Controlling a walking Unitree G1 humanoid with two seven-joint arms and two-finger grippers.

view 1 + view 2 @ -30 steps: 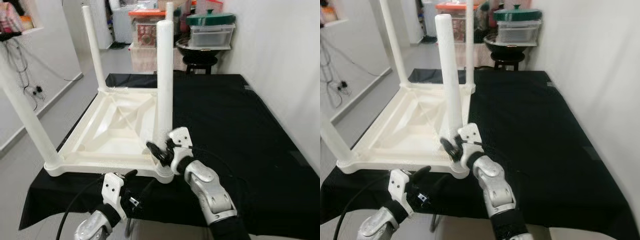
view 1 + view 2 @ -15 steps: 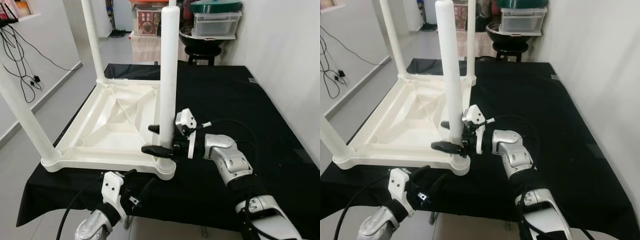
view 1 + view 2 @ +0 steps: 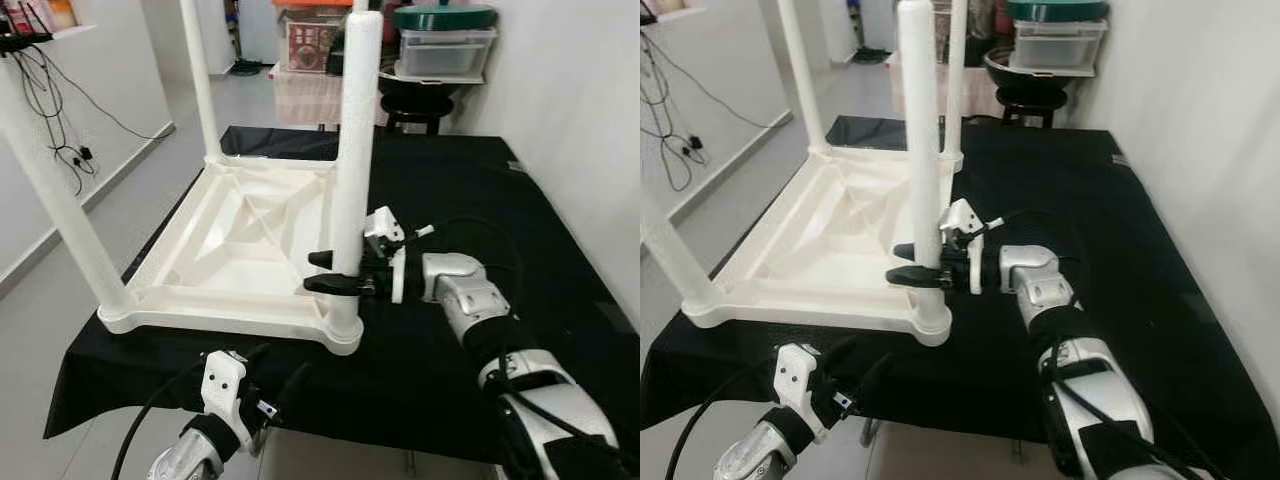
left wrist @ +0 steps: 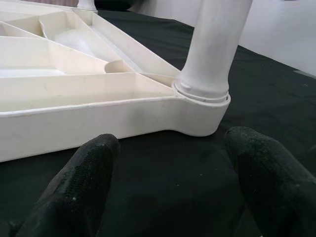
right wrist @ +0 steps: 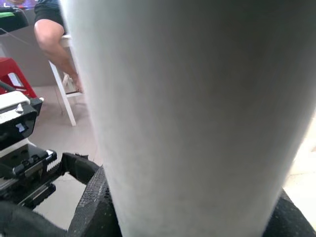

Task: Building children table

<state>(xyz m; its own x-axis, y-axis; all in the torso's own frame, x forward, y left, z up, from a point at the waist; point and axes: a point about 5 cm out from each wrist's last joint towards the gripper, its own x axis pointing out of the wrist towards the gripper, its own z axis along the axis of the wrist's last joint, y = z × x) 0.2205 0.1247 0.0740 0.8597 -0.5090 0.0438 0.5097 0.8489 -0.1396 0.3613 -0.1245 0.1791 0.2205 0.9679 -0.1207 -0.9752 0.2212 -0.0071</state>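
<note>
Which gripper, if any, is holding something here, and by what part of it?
The right gripper holds the near white table leg low on its shaft, just above its corner socket, jaws on either side. The left gripper holds nothing, jaws open.

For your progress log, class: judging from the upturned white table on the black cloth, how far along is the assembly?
Done: the upturned table top lies on the black cloth with four legs standing in its corner sockets. In hand: the right pincer grips the near leg low down, fingers on either side; how firmly it is seated can't be told. The left pincer hovers open near that corner. Left: confirming the legs are tight and turning the table upright.
</note>
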